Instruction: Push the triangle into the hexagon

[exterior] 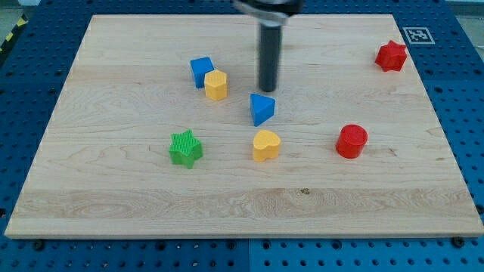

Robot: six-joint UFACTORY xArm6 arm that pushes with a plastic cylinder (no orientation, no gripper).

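The blue triangle (262,109) lies near the middle of the wooden board. The yellow hexagon (215,85) sits up and to the view's left of it, touching a blue cube (201,71) on its upper left. My tip (268,90) is just above the triangle's upper right corner, a small gap from it, and to the view's right of the hexagon.
A yellow heart (266,145) lies below the triangle. A green star (186,147) is at lower left. A red cylinder (352,141) is at the right and a red star (392,56) near the top right corner. The board's edge (242,236) runs along the view's bottom.
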